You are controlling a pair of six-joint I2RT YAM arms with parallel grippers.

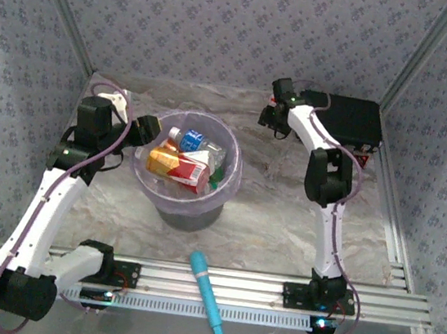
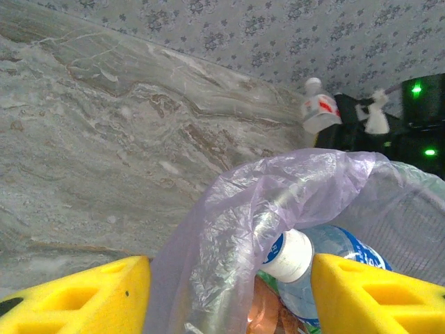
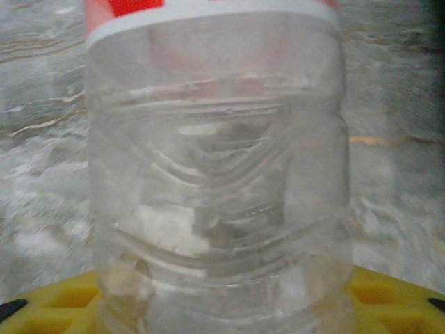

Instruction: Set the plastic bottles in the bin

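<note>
**Inspector:** Right side first. What do the fingers have?

**Assessor:** The right gripper [image 3: 222, 306] has its yellow fingers [image 3: 400, 299] closed against the flanks of a clear bottle [image 3: 215, 174] with a red label. How much pad bears on it is hidden. The wall is thin and ribbed, so I judge that a hard squeeze could buckle it and a light one could let it swivel out.

**Inspector:** Position?

**Assessor:** From overhead, that gripper is at about 1 o'clock from the bin [image 1: 235, 173] and well apart from it. The black case [image 1: 353, 122] is just beside it at its 3 o'clock. The bottle has the whole crossing to make, and a slip on the way would drop it on the table [image 1: 274, 223].

**Inspector:** Left side?

**Assessor:** The left gripper [image 2: 231, 270] is spread wide and holds nothing. It is at 9 o'clock on the rim, with one finger outside the lilac wall and the other over the inside. I cannot tell whether it touches the wall. If it closes or moves sideways from there, it could catch the wall and drag or tip the bin.

**Inspector:** Contents?

**Assessor:** A blue-labelled bottle [image 1: 190, 139], an orange one [image 1: 162, 161] and a red one [image 1: 193, 177] lie heaped inside. A bottle released from too high could bounce off that heap and out. The two arms could also collide if both are at the rim together. The teal tool [image 1: 207, 292], at 6 o'clock, is out of the path.
</note>
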